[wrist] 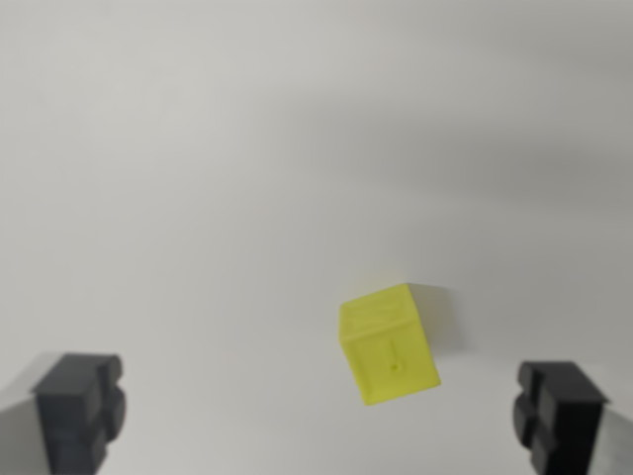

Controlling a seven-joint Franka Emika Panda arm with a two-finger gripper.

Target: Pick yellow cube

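Cube (388, 343) sits untouched on the white desk (247, 178), right of centre between the spread fingers (79, 406) of the released pincer (321, 416), so nothing is grasped yet and closing and lifting remain

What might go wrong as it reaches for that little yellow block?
The yellow cube sits nearer the wrist view's right than midway in the open pincer, so one finger may touch first and push it away. It is also turned at an angle to the fingers, so they may catch its corners and twist it.
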